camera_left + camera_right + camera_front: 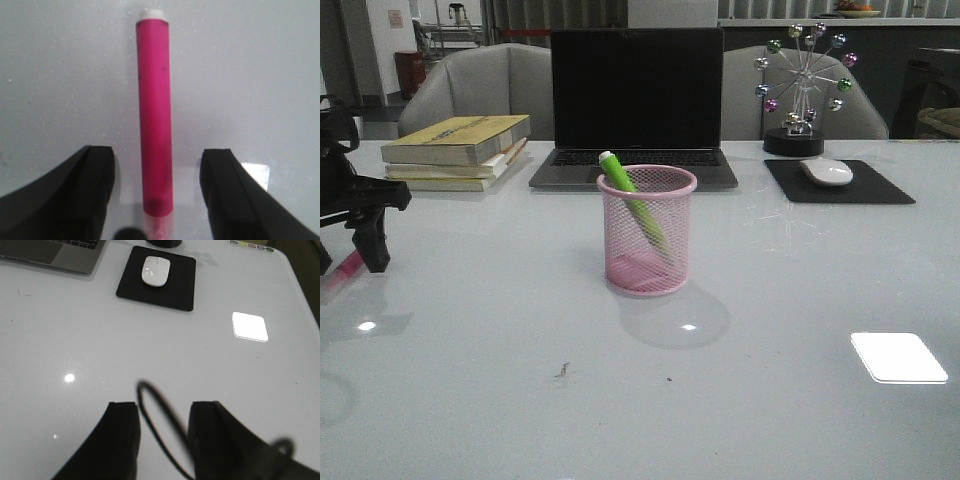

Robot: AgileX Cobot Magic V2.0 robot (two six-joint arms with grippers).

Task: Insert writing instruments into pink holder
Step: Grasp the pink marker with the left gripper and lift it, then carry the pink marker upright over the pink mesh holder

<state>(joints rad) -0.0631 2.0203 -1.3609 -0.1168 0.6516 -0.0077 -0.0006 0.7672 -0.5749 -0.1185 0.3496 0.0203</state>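
Note:
The pink holder [647, 232] stands upright mid-table. The green marker [632, 200] leans inside it, white tip poking above the rim. The magenta marker [342, 270] lies flat on the table at the far left edge. My left gripper [365, 250] hangs over it. In the left wrist view the magenta marker [155, 115] runs lengthwise between the fingers of the left gripper [157, 160], which is open with a gap on each side of the pen. My right gripper [164, 410] is open over bare table, with only a thin black cable loop between its fingers; the front view does not show it.
Behind the holder stands an open laptop [638, 105]. Stacked books [458, 150] lie back left. A white mouse [826, 171] rests on a black pad [880, 190] back right, with a ferris-wheel ornament [805, 90] behind it. Two grey chairs stand beyond the table.

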